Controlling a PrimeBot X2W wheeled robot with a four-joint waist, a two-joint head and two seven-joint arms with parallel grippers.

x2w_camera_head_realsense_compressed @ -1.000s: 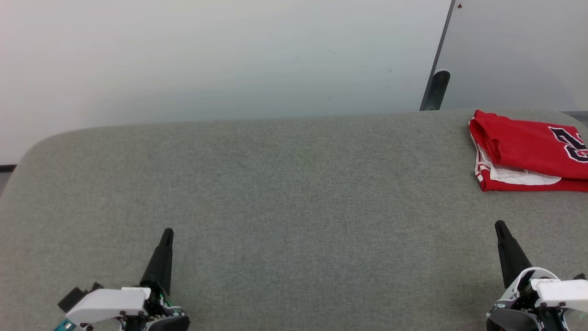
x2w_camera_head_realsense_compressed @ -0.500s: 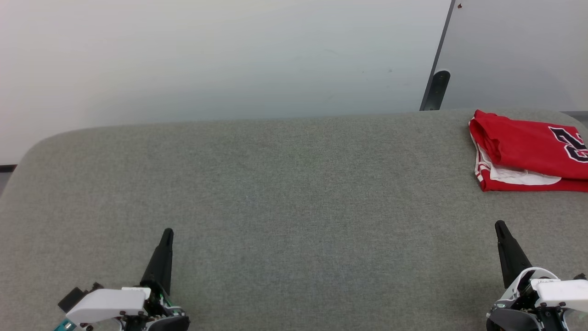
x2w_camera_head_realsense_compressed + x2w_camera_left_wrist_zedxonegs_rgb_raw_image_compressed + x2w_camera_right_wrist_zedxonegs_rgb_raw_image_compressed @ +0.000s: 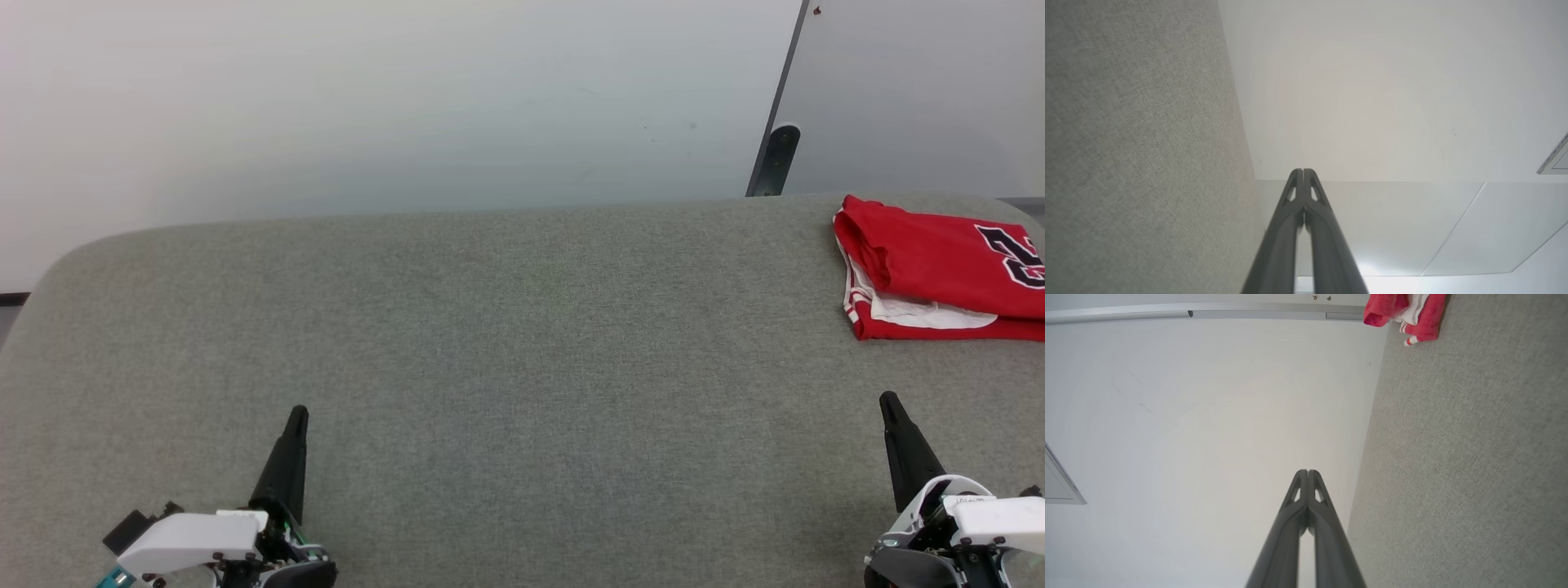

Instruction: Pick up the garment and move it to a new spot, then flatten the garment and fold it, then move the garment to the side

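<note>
1. Fingers (image 3: 284, 469) of the left gripper (image 3: 298, 413) were pressed tight together, with nothing between them. In the left wrist view they met at the tip, and just a thin line showed between them.
2. The right gripper (image 3: 887, 400) was squeezed closed too, and it held nothing.
3. Both grippers sat well above the grey surface (image 3: 522, 343) and pointed away from the robot, toward the pale wall (image 3: 392, 98). Their tips did not touch the grey cloth.
4. The garment (image 3: 939, 269) lay on the grey surface ahead of the right gripper and a little to its right, well apart from its tip. From the left gripper it was far off, ahead and way over to the right.
5. The garment was folded into a flat red bundle. A white sleeve end and red-and-white stripes peeked out on the side nearest the right gripper. A black number with a white outline sat on top, and the picture's edge cut part of it off.
6. In the right wrist view the red bundle showed far past the fingertips, by the far edge of the grey surface.
7. A dark bar (image 3: 780, 155) stood against the wall beyond the garment, ahead of the right gripper and a bit to its left.
</note>
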